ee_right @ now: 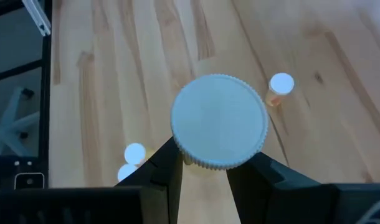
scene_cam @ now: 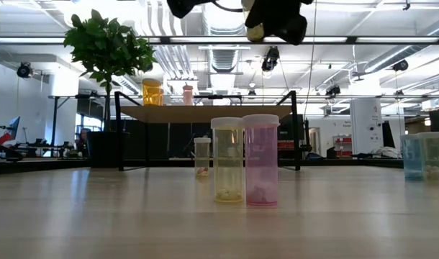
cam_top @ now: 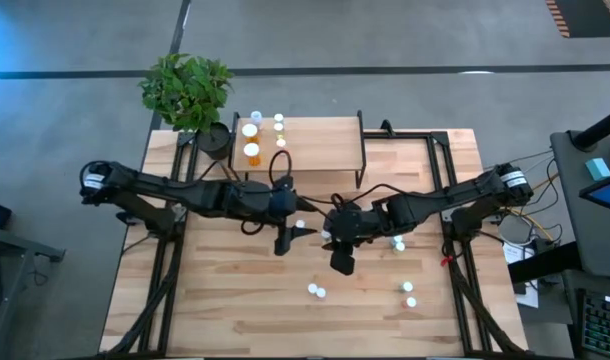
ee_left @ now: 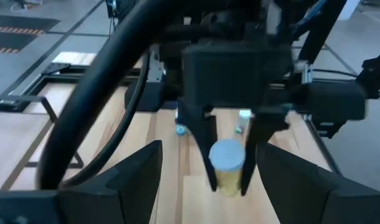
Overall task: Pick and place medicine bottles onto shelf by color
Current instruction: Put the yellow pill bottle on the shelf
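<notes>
Two fingers of the right end effector (cam_top: 342,266) are clamped on a small yellowish bottle (ee_left: 227,167) just under its white cap, holding it upright in the air above the middle of the surface (cam_top: 235,300). Facing it from just beside, the left end effector (cam_top: 295,233) hangs with its fingers apart and nothing between them. Several more bottles (cam_top: 313,290) stand scattered on the surface nearer the front, while the shelf (cam_top: 320,150) at the far edge has a few orange and pale ones grouped at its left end. I judge this the carry step: the pick looks done, and next comes either a handover to the left arm or a move to the shelf's bare right part, setting the bottle apart from the orange group
</notes>
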### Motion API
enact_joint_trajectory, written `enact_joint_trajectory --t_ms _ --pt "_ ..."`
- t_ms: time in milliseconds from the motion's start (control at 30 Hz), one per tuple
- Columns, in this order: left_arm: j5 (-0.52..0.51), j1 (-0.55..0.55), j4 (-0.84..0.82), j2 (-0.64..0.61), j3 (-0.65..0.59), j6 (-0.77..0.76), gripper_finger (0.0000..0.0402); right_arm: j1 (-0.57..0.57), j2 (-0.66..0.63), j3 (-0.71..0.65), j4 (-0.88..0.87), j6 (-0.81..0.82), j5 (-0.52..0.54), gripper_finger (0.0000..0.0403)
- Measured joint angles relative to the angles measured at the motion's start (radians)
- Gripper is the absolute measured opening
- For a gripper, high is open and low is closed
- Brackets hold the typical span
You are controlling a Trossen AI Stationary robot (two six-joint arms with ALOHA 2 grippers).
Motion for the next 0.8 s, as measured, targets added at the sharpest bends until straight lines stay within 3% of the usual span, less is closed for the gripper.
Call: enact_joint_trajectory --t_ms 133,367,800 --pt "0.001 -0.002 0.002 0.008 -0.001 -0.027 0.0242 0.001 0.0 0.0 -0.001 -0.015 0.013 0.0098" --pt "0.023 -0.002 0.021 0.008 -0.01 -0.024 0.0242 0.0 0.004 0.0 0.016 -0.019 0.133 0.0098" --pt "0.022 0.0 0.086 0.069 -0.017 -0.028 0.0242 0.0 0.004 0.0 0.101 -0.153 0.14 0.0098"
